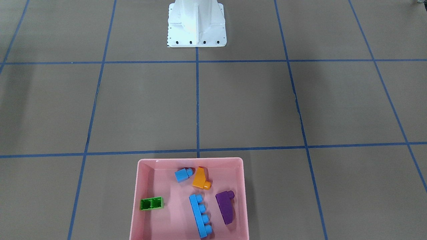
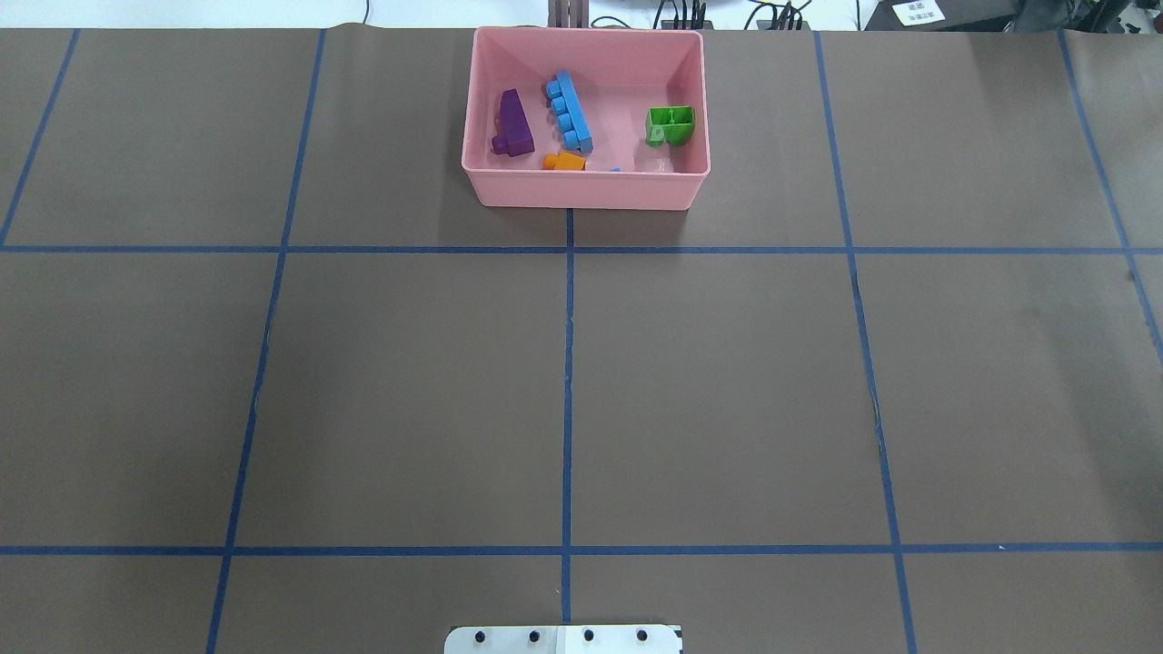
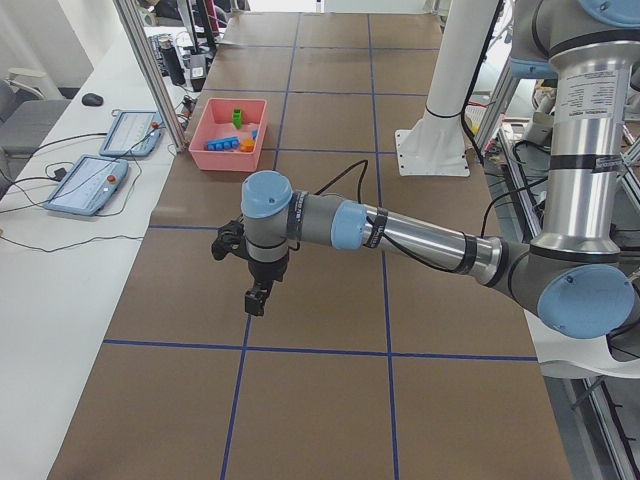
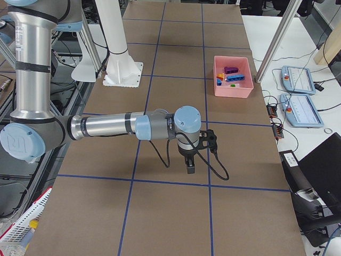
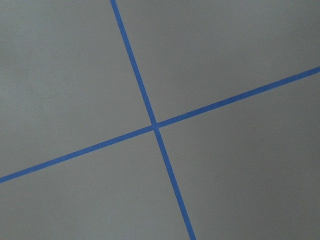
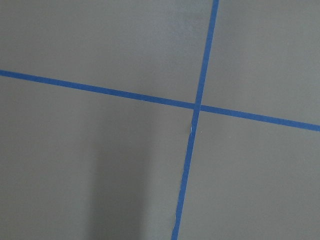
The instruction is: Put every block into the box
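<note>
Front view: box (image 1: 190, 161) at the table (image 1: 250, 106) edge far from the robot, all five blocks inside. Cube (image 1: 182, 175) and orange block (image 1: 200, 179) just beside each other near the robot-side wall. Bar (image 1: 201, 215) and purple block (image 1: 225, 207) lie side by side, apart. Green brick (image 1: 151, 203) alone, hollow cells showing.

Overhead: orange block and cube mostly hidden behind the box's near wall.

Left side view: left gripper (image 3: 256, 300) points down over bare table, well apart from the box; empty, but whether open or closed cannot be told.

Right side view: right gripper (image 4: 190, 168) likewise; empty, open or closed cannot tell.

Wrist views: only table and crossed tape (image 5: 155, 125).
</note>
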